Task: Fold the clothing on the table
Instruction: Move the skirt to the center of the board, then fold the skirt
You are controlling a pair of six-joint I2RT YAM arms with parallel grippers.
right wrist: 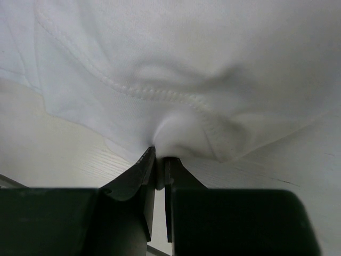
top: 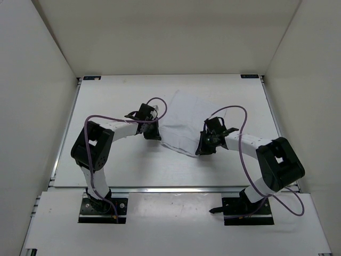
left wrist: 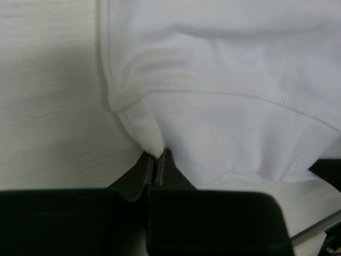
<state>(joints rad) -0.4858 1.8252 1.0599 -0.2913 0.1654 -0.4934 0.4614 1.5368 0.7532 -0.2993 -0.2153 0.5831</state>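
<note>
Jaws on both arms are pressed together on fabric. We see the clothing (top: pixel 184 117) lying near the middle of the table (top: pixel 117 168), a pale, rumpled sheet set at an angle. Its far part is spread flat and its near edge stretches between the two arms.

The left gripper (top: pixel 153 134) sits at the clothing's near left edge. From its wrist camera we see the two fingers (left wrist: pixel 171 173) meeting with no gap, a small fold of fabric nipped at their tips. A stitched hem (left wrist: pixel 213 89) curves across just above them.

The right gripper (top: pixel 204 147) sits at the near right edge. From its wrist camera we see its fingers (right wrist: pixel 137 180) clamped on a small bunched pinch of fabric, just below a line of stitching that bends around it. Only a thin slit shows between the finger bodies lower down.

Around both pinches the cloth puckers into soft folds. The two grippers are well apart, with the clothing spanning between them, and bare tabletop shows beside the fabric in both wrist views.
</note>
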